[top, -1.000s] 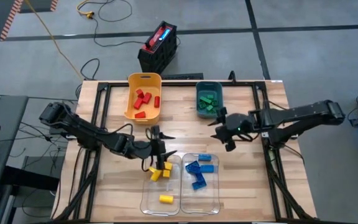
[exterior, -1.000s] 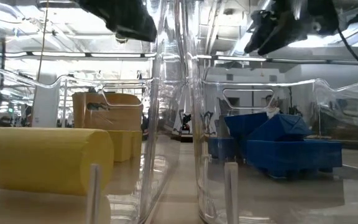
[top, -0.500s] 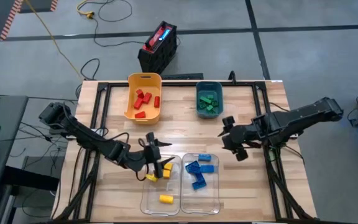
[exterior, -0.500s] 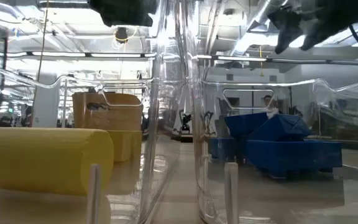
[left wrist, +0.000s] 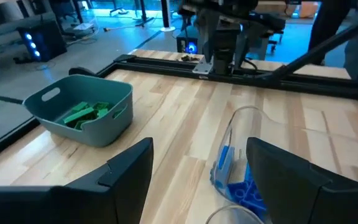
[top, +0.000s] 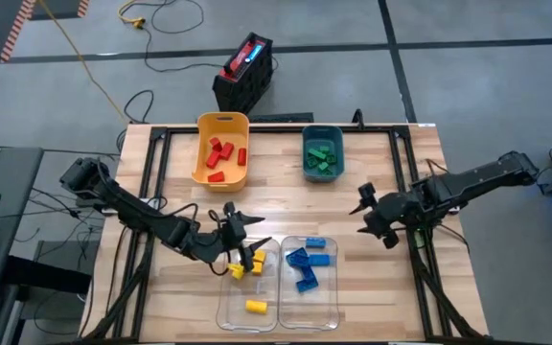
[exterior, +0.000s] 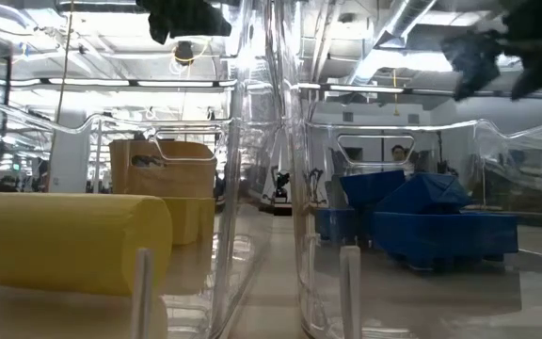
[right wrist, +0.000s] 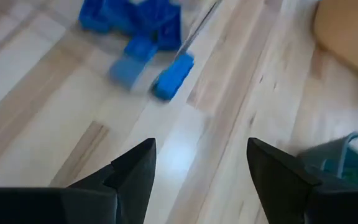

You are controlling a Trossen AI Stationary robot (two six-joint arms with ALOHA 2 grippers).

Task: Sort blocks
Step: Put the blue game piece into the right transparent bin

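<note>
Both grippers show you open, empty jaws, left gripper (top: 241,233) partly hides yellow blocks (top: 248,267), right gripper (top: 373,213) blurred low view, no legible labels

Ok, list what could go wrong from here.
1. The left gripper hovers with jaws open at the rim of the clear bin holding the yellow blocks; a low move could knock the bin or tip blocks out.
2. The two clear bins sit side by side, so a nudge could also shift the one with the blue blocks.
3. The right gripper, jaws open and empty, is above bare table; risk there looks small.
</note>
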